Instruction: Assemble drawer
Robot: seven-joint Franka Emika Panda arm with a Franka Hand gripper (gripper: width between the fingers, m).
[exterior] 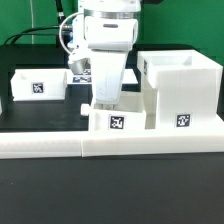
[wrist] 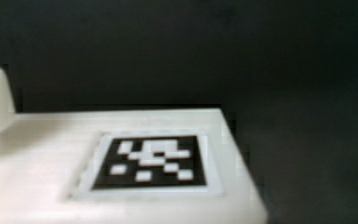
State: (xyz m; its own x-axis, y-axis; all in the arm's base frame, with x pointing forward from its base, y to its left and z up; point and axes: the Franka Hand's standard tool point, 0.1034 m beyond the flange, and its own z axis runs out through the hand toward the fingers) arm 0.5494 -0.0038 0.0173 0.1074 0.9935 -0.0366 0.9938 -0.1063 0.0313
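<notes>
Gripper [exterior: 105,98] low over middle tray [exterior: 115,122]; fingertips hidden, grip cannot be told | middle tray just beside housing [exterior: 180,85] | second tray [exterior: 35,85] well apart from housing | risk: off-centre descent catches tray wall, skewing it against housing

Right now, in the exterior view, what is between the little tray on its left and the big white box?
Another small tray stands between the left tray and the housing, with the gripper down over it. The exterior view shows this.
</notes>
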